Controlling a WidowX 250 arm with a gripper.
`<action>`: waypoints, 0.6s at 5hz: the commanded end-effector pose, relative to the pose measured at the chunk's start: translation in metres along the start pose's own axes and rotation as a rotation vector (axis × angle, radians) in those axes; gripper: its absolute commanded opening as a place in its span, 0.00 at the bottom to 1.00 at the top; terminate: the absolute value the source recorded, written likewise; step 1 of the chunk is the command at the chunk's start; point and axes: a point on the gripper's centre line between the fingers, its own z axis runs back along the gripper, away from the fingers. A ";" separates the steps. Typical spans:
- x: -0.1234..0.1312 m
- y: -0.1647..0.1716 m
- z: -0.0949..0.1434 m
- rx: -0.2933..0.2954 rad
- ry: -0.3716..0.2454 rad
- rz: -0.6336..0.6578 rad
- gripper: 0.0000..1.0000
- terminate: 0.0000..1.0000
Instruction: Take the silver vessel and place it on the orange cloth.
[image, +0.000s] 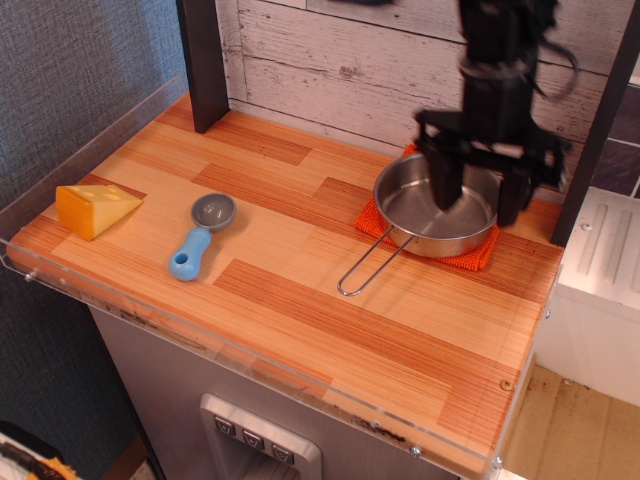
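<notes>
Silver vessel (437, 212) set on the orange cloth (478, 252) at the table's (300, 300) back right, wire handle pointed forward-left, gripper (478, 192) held above it, jaws spread apart, nothing gripped, cheese wedge (93, 208) and blue-handled scoop (200, 236) placed far left.

Striped wooden table (300, 320), cheese wedge (93, 208), blue-handled scoop (200, 236), orange cloth (480, 255) under silver vessel (432, 208)

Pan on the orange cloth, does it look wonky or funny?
Nothing stands out. The pan sits flat on the cloth, its wire handle sticking out over the table. The gripper above it is open and blurred.
</notes>
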 end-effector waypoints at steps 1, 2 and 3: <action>-0.053 0.030 0.063 0.021 -0.009 0.048 1.00 0.00; -0.070 0.040 0.056 0.094 0.011 0.019 1.00 0.00; -0.075 0.044 0.051 0.142 0.035 -0.028 1.00 0.00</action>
